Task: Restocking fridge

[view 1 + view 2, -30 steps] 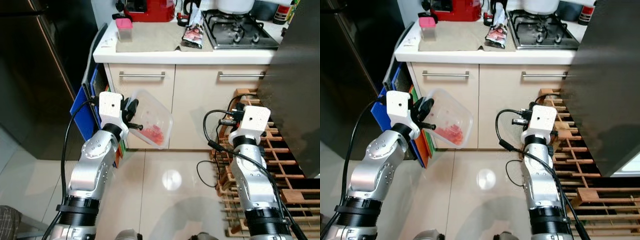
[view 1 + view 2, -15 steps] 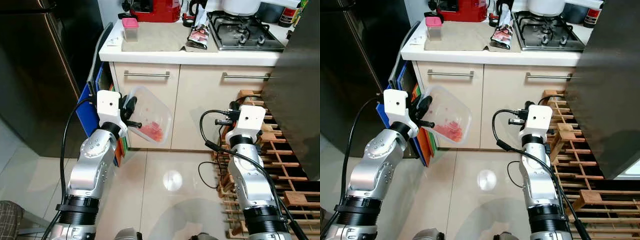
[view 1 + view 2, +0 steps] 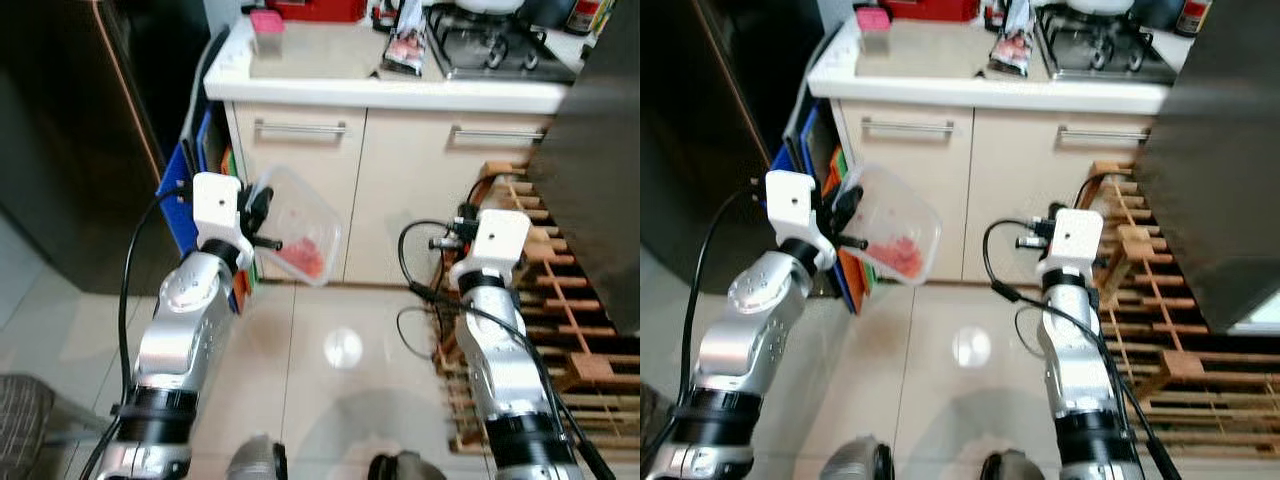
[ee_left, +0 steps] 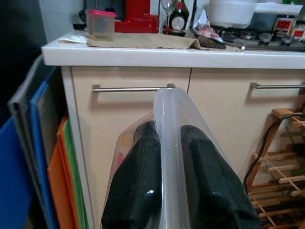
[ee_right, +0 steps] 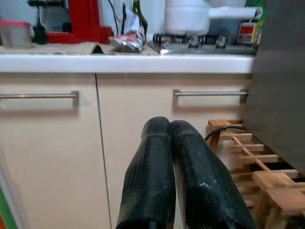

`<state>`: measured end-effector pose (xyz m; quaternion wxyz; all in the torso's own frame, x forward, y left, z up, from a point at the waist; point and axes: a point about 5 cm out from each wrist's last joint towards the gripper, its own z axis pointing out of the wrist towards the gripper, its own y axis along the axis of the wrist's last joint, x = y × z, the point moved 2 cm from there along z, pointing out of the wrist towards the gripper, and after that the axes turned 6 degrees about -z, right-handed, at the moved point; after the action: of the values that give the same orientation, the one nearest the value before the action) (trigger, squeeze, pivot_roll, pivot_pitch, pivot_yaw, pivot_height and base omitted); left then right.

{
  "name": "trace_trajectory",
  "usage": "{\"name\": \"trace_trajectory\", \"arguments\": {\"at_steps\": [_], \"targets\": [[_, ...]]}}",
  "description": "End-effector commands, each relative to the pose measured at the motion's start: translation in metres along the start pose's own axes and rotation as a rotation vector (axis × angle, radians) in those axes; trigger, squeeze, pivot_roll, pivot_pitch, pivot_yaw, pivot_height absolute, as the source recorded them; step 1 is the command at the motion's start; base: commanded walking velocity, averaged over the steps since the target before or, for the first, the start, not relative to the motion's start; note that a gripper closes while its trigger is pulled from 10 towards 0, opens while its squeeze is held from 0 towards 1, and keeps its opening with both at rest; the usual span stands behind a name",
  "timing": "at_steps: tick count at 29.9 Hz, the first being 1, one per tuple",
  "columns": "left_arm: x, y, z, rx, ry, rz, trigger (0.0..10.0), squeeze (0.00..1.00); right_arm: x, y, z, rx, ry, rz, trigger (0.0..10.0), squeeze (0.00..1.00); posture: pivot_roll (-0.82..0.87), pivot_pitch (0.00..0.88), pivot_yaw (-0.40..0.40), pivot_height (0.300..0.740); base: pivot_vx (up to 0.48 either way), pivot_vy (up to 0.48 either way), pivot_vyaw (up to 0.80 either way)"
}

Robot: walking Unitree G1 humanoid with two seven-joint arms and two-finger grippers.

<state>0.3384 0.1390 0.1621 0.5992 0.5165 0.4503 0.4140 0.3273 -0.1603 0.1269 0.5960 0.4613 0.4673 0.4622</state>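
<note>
1. Task item: clear plastic container [image 3: 296, 224], thin-walled, rectangular with rounded corners, red food pieces settled in its lower end. Held tilted at chest height in front of the cream cabinet doors [image 3: 298, 190], off the floor and apart from the counter.
2. Left gripper [image 4: 167, 157]: both black ribbed fingers pinch the container's rim, one on each side of the wall. Grip looks firm; the rim is thin and smooth, so slip is a fair risk.
3. Right gripper [image 5: 164, 157]: fingers pressed together, holding nothing, pointed toward the cabinets.
4. Step in hand, by my judgement: carrying the container toward the fridge. The dark, glossy fridge body [image 3: 70, 140] stands at the robot's left; a dark panel [image 3: 1220, 150] at its right is a separate thing by the wooden rack.
5. Next move calls for: turning to the fridge interior and levelling the container before setting it on a shelf, so the contents do not shift.
6. Surroundings: white countertop [image 3: 400, 92] with tan cloth, pink-lidded tub [image 3: 266, 28], foil snack bag, steel gas hob. Flat coloured boards [image 4: 47, 162] stand beside the cabinet. Wooden slatted rack [image 3: 1140, 290] on glossy pale tile.
</note>
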Motion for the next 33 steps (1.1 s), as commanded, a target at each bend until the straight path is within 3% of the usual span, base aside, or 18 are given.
{"name": "trace_trajectory", "arguments": {"at_steps": [1, 13, 33], "targets": [[-0.0008, 0.0063, 0.0023, -0.03, 0.0, 0.01, 10.0, 0.0, -0.002, -0.0002, 0.0005, -0.003, -0.003, -0.01, 10.0, 0.0, 0.06, 0.0, 0.006, 0.711, -0.274, 0.0, 0.0], [-0.0039, 0.003, -0.0014, -0.029, -0.036, 0.007, 10.0, 0.0, -0.0022, -0.0019, -0.0018, 0.002, 0.0, -0.015, 10.0, 0.0, 0.05, 0.0, 0.006, 0.711, -0.113, -0.02, 0.0], [-0.0073, -0.0025, -0.0057, -0.045, -0.045, -0.005, 10.0, 0.0, -0.0076, -0.0058, -0.0019, 0.016, 0.001, -0.036, 10.0, 0.0, 0.05, 0.0, -0.002, 0.711, 0.0, -0.451, 0.0]]}}
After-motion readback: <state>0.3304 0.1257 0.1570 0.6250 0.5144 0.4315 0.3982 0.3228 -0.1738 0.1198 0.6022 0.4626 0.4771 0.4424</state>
